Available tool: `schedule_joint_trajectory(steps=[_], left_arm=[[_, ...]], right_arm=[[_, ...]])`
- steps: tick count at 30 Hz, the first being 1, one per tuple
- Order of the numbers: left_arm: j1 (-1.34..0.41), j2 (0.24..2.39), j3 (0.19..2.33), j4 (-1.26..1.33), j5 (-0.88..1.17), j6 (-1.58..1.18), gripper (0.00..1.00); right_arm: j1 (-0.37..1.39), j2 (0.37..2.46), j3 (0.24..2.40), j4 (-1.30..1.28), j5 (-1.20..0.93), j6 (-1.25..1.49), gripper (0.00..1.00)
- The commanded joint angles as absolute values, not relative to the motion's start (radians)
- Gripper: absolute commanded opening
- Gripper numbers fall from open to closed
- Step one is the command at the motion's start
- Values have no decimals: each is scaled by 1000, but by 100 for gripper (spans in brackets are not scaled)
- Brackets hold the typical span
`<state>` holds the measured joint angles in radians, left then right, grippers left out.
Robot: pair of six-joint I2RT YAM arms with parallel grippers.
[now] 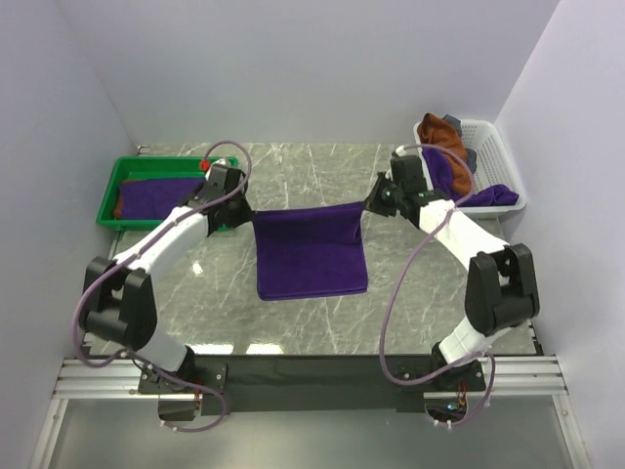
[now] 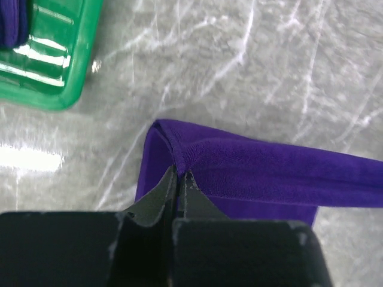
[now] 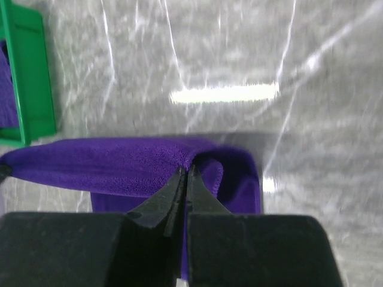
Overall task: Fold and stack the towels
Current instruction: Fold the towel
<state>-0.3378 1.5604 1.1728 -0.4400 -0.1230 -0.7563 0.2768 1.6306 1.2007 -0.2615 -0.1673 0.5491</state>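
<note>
A purple towel (image 1: 311, 251) hangs stretched between my two grippers over the middle of the marble table, its lower part draped toward the near side. My left gripper (image 1: 246, 206) is shut on the towel's left top corner (image 2: 173, 156). My right gripper (image 1: 372, 203) is shut on its right top corner (image 3: 197, 156). A folded purple towel (image 1: 156, 195) lies in the green tray (image 1: 109, 195) at the left, over a rust-brown one. More towels, rust-brown (image 1: 441, 134) and purple (image 1: 459, 174), sit in the white basket (image 1: 494, 147) at the back right.
A small grey item (image 1: 453, 122) shows from under the rust-brown towel in the basket. The white side walls stand close on both sides. The green tray's corner (image 2: 57, 89) is just left of my left gripper. A black strip runs along the table's near edge.
</note>
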Motion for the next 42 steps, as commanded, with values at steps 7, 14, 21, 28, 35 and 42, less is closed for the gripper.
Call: schedule_joint_trajectory(steps=[7,14,21,28,35,42], left_arm=[[-331,1353,954,-382,-12,-819,1],[-344,1236,772,-336,47,-862,2],[-379,1158,651,-301,87,-897,3],[-428,1118,615,-321,43,-923,3],[-448,1108,559,-305,32,-931,3],[-468,1129,463,-267,17,-951,4]], right_arm=[[264,1419,951,-184,-229,594,1],[265,1292,822,-175,-247,603,1],[265,1224,755,-189,-255,597,1],[265,1166,704,-199,-270,600,2],[265,1138,582,-158,-311,624,3],[267,1149,470,-95,-324,632,4]])
